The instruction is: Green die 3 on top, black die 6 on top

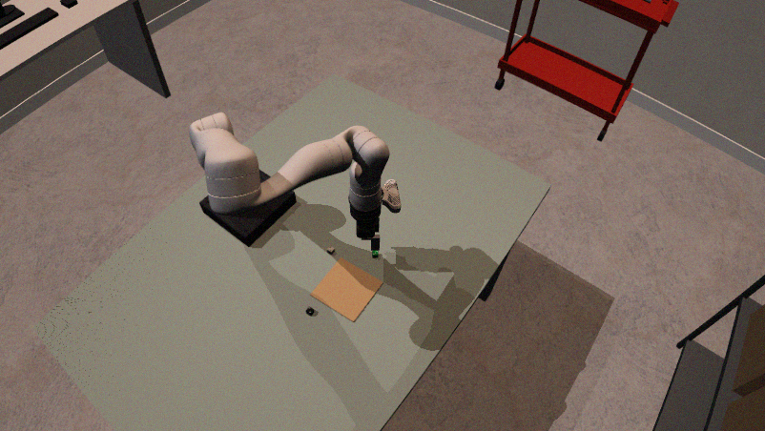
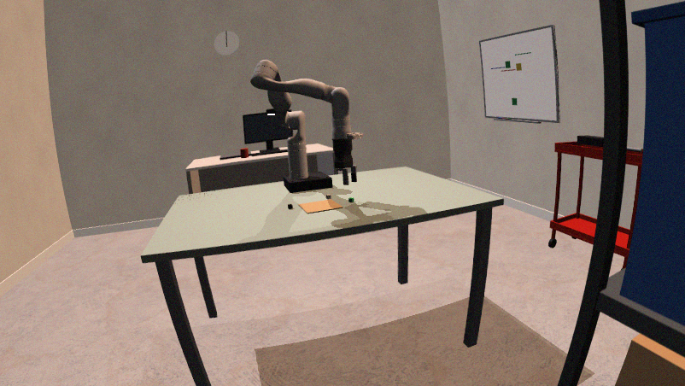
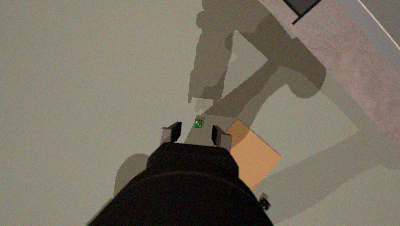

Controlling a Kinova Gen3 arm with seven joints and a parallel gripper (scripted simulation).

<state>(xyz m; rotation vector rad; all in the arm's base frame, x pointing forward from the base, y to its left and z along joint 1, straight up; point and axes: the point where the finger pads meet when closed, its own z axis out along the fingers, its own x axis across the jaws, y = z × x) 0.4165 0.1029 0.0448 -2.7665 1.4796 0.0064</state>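
The green die (image 1: 375, 254) (image 2: 351, 200) (image 3: 198, 123) lies on the table off the mat; light pips show, too small to count surely. My gripper (image 1: 370, 245) (image 2: 349, 182) (image 3: 196, 130) is open and empty above the table; in the wrist view the green die appears between its fingertips. The orange mat (image 1: 345, 292) (image 2: 320, 207) (image 3: 257, 155) lies flat. The black die (image 1: 309, 311) (image 2: 289, 207) (image 3: 264, 201) lies off the mat's left corner in the top view. The white die (image 1: 330, 250) (image 2: 328, 196) lies off its top corner, hidden in the wrist view. Their top numbers are unreadable.
The arm's black base (image 1: 249, 216) (image 2: 307, 182) stands on the pale green table (image 1: 176, 342) (image 2: 211, 230), behind the dice and the mat. The arm's shadow crosses the table and part of the mat. A red cart (image 1: 568, 77) (image 2: 580, 225) stands away from the table.
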